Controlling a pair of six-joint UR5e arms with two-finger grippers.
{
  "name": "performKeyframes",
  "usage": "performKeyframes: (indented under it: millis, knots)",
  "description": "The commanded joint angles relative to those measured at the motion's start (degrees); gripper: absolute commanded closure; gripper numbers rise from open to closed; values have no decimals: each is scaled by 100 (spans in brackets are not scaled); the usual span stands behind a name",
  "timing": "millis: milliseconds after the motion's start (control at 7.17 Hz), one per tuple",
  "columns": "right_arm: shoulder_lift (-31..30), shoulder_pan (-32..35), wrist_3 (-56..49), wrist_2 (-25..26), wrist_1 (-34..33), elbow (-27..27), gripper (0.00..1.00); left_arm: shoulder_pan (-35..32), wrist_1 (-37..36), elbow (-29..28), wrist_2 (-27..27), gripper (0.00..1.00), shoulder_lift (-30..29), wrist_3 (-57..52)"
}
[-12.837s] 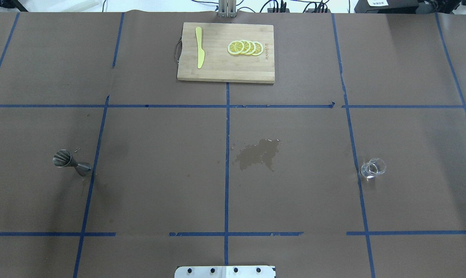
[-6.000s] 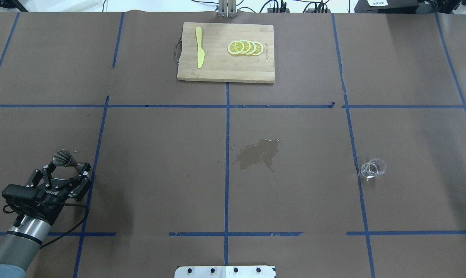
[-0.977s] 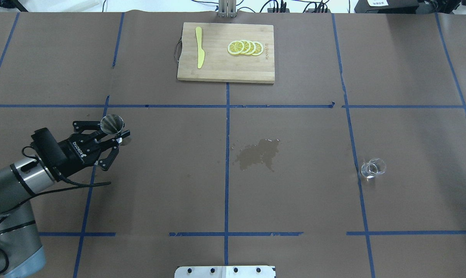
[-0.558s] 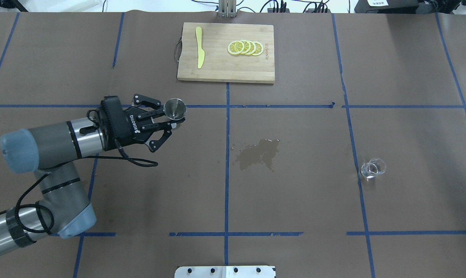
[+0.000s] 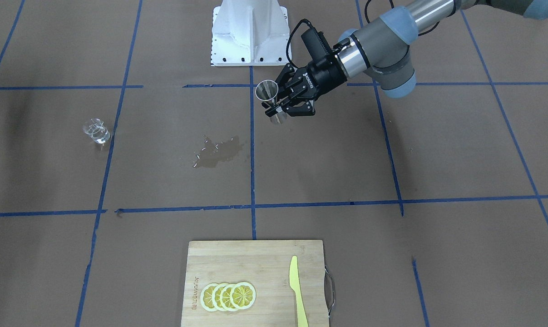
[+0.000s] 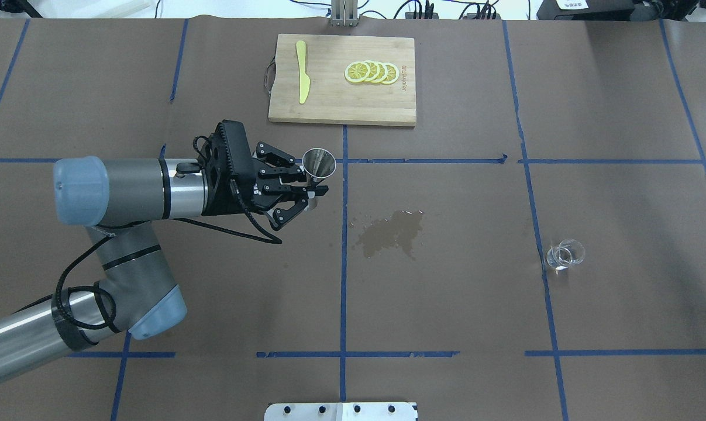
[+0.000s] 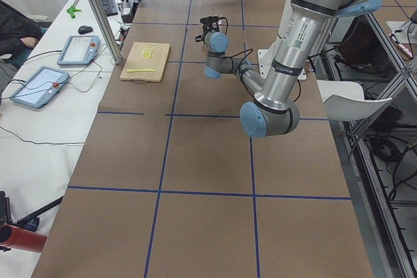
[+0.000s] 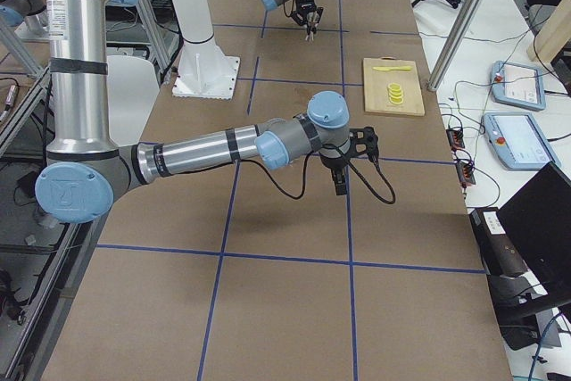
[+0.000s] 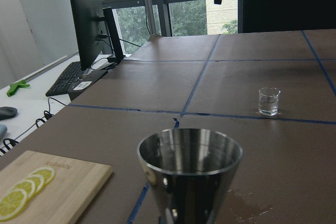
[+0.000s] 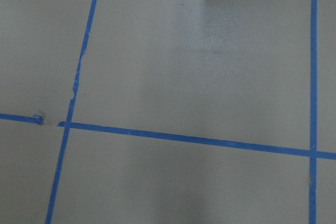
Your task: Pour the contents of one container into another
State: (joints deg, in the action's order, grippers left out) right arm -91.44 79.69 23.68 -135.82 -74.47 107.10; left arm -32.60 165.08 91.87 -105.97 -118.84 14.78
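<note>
– Jigger (image 6: pixel 319 164)?
– Upright above the worktop (image 6: pixel 446 304), left jaws pinching its waist, on the robot's left of the wet patch (image 6: pixel 391 234).
– Beaker (image 6: pixel 565 256)?
– Standing well to the patch's other side.
– Right jaws?
– Cannot tell.

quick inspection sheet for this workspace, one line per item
surface: brown paper gridded with blue tape; wet patch near centre.
job's things: jigger held upright; beaker standing alone, far from it.
clutter: cutting board with lemon slices and yellow knife.
end effectors: left end effector shut on the jigger's waist; right end effector over bare paper, state unclear.
cables: black cable looped under left wrist.
surroundings: monitor, keyboard beside table.
</note>
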Motion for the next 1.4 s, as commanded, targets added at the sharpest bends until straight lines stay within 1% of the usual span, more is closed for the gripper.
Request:
performKeyframes:
  millis: [0,279,419,558,698,837,977,1116,1256]
  knots:
    - [-197,-469,853,55,-15,703,0,-1,-20,-205,-37,100,-289,-613]
    - [-740,-1233,1426,493,-32,1451,0,-1,-20,-188,-108,100,-324,-819]
    - [-944,-1663,2003,730,-32,1854,0,-10,-20,-187,-108,100,-315,-810]
    - [-989,-2285,2975,1159,-32,2232,0,-19,-20,-196,-108,100,-298,-810]
    - [-990,-2944,3959,1868,-23,2471,0,-27,-20,-196,-99,100,-289,-810]
    - [-990,-3429,4421,2589,-6,2508,0,-27,-20,-196,-99,100,-271,-810]
    - [-1137,-3678,4435,3101,334,2500,0,-27,-20,-196,-90,100,-271,-801]
    - [-1618,-4002,4452,3837,1312,2483,0,-27,-20,-196,-90,100,-262,-801]
    - [-2014,-4267,4478,4418,2017,2430,0,-27,-12,-196,-81,100,-262,-793]
